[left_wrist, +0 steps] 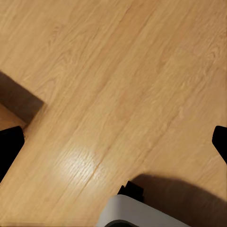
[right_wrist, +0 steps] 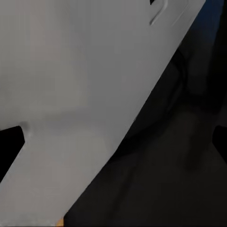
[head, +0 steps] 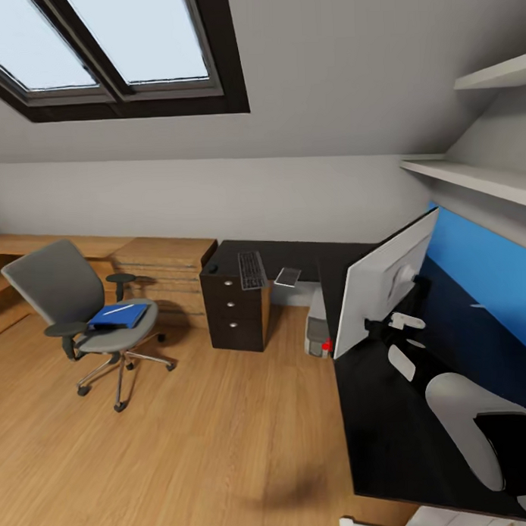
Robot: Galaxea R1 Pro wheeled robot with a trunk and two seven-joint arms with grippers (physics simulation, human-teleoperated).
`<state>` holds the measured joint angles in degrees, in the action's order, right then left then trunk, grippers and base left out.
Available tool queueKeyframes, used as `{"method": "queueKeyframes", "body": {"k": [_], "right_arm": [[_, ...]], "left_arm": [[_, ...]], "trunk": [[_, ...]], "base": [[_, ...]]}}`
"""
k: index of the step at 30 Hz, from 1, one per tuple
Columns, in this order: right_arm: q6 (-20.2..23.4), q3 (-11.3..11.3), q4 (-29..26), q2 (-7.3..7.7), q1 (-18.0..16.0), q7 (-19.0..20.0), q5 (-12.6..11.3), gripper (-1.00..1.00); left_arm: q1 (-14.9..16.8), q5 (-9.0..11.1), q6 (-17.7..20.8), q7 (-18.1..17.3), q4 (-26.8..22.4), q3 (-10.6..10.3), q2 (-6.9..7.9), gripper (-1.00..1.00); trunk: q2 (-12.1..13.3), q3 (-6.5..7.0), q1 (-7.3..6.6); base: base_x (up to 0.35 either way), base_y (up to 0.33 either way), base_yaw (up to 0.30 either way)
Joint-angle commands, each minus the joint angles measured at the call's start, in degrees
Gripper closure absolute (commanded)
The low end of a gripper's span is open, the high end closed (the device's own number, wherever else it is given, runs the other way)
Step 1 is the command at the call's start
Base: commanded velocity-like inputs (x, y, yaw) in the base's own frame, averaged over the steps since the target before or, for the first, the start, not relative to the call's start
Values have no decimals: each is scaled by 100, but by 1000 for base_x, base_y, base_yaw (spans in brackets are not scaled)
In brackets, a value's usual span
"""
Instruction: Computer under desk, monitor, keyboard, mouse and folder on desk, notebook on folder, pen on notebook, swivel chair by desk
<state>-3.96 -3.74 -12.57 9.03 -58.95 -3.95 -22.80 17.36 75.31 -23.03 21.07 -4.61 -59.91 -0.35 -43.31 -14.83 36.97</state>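
Monitor [head: 385, 285] stands on the black surface [head: 390, 440] at frame right, white rear shell facing camera. Right pincer [head: 406, 341] is behind it, grip state can't tell. Left pincer [left_wrist: 113, 142] spread over wood floor [left_wrist: 118, 71]. Keyboard [head: 252, 269] on the far surface section; blue folder [head: 119, 316] on swivel chair [head: 83, 315], left.

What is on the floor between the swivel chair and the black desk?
In the head view, nothing sits there. Between the swivel chair and the desk drawers there is just bare wooden floor. The blue folder is on the chair seat.
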Motion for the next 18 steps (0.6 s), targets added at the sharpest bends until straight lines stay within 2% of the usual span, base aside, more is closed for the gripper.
{"method": "queueKeyframes", "body": {"k": [1, 5, 9, 14, 18], "right_arm": [[-16, -49, 0, 3, -3, -18, -47, -100], [-10, -48, 0, 3, -3, -16, -41, -100], [-9, -43, 0, 7, -3, -17, -41, -100], [-11, -40, 4, 15, -3, -18, -40, -100], [-12, -40, 40, 16, 5, -12, -33, -100]], "left_arm": [[4, 28, -9, 38, -5, -48, 0, -100], [4, 28, -9, 38, -5, -48, 0, -100], [4, 28, -9, 38, -5, -41, 0, -100], [4, 21, -14, 38, -5, -47, 0, -100], [4, -3, -4, 52, -11, -31, 25, -100]], "trunk": [[-6, -8, 1], [-6, -8, 1], [-6, -8, 1], [-6, -8, 1], [-6, -8, 1]], "base": [[0, 0, 275], [0, 0, 238], [0, 0, 74], [0, 0, 2], [0, 0, -180]]}}
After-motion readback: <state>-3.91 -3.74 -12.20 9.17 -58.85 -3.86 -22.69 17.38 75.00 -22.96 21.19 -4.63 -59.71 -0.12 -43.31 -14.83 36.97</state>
